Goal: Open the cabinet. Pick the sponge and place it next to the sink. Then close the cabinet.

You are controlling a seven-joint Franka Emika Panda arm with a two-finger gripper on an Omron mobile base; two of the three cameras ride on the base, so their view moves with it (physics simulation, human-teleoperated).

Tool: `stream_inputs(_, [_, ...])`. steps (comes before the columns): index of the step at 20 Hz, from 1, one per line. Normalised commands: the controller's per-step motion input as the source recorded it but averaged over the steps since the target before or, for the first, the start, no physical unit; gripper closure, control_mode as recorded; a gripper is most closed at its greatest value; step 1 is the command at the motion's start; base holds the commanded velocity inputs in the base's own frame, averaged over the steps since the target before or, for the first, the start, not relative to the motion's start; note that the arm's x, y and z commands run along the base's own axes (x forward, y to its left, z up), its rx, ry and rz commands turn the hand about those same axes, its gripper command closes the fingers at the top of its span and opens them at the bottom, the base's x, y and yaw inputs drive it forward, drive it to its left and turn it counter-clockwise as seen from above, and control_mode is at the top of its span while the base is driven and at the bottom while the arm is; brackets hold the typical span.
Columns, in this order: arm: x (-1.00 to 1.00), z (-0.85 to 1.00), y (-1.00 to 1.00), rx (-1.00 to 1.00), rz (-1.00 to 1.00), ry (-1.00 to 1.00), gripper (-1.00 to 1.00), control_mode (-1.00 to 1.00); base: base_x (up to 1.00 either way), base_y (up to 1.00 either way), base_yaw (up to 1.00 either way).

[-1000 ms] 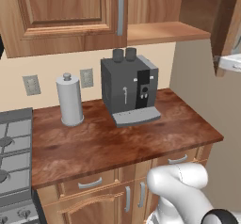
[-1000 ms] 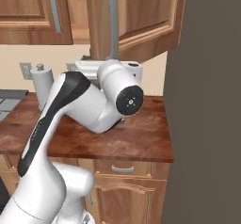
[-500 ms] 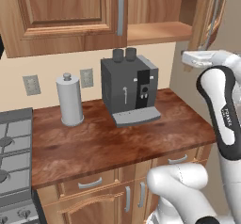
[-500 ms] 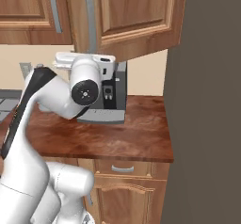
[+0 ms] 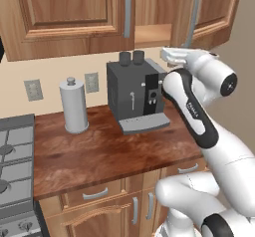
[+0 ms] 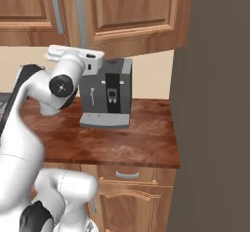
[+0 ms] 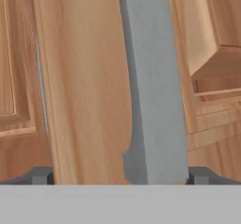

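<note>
The cabinet [image 5: 69, 17] hangs above the counter. Its left door is closed and its right door [image 5: 211, 12] stands ajar, showing a bare strip of the wooden shelf [image 5: 152, 34]. My gripper [image 5: 169, 55] reaches up under the right door, also seen from the other side [image 6: 53, 55]. In the hand view the door's grey bar handle [image 7: 150, 77] runs up between my open fingertips [image 7: 42, 175], and the gripper [image 7: 121, 176] is not clamped on it. The sponge and the sink are out of view.
A dark coffee machine [image 5: 137, 91] stands on the wooden counter [image 5: 99, 156] right below my hand. A grey paper towel holder [image 5: 74, 106] is to its left, then the stove [image 5: 12, 156]. A dark tall wall [image 6: 215, 104] closes off the right side.
My hand has swept left in front of the cabinet. The right door has swung with it from wide open toward closed, narrowing the visible opening.
</note>
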Motion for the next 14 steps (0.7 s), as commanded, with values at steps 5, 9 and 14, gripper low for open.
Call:
stream_inputs(5, [0.82, 0.0, -0.05, 0.23, 0.0, 0.0, -1.0, -1.0, 0.0, 0.0, 0.0])
stream_inputs(9, [0.81, 0.0, -0.21, 0.25, 0.04, 0.0, -1.0, -1.0, 0.0, 0.0, 0.0])
stream_inputs(14, [0.96, 0.0, -0.27, 0.24, 0.06, 0.0, -1.0, -1.0, 0.0, 0.0, 0.0])
